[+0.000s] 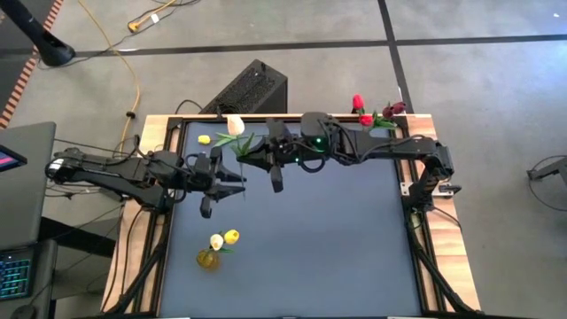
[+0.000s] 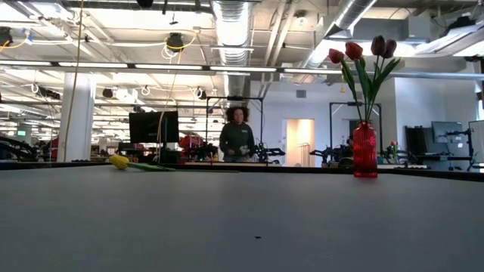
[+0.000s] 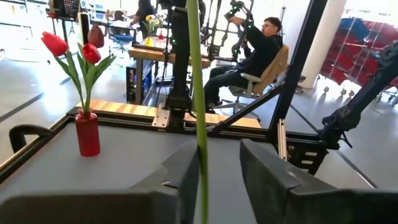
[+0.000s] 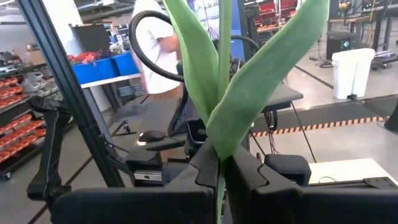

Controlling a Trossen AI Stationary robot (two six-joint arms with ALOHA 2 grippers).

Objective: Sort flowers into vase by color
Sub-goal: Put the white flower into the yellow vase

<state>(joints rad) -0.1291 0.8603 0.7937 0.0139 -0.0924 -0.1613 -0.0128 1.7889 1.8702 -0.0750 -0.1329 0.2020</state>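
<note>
Right wrist view shows my right hand (image 4: 219, 167) pinching the white tulip (image 1: 236, 126) by its stem above the bench (image 1: 354, 230). My left hand (image 3: 219, 163) is closing around that stem; it looks light and bendy, so I'd grip low.

A dark grey table (image 1: 319, 239) with a light wooden border and a black metal frame is seen from above. A red vase (image 2: 364, 150) holding red and dark red tulips (image 2: 361, 51) is stood at the far right corner, and a small amber vase (image 1: 207, 259) holding a yellow tulip (image 1: 231, 236) and a white tulip (image 1: 216, 241) is stood near the front left. One more yellow tulip (image 2: 119, 162) is laid flat on the surface near the far left edge, its green stem stretched along the tabletop.
</note>
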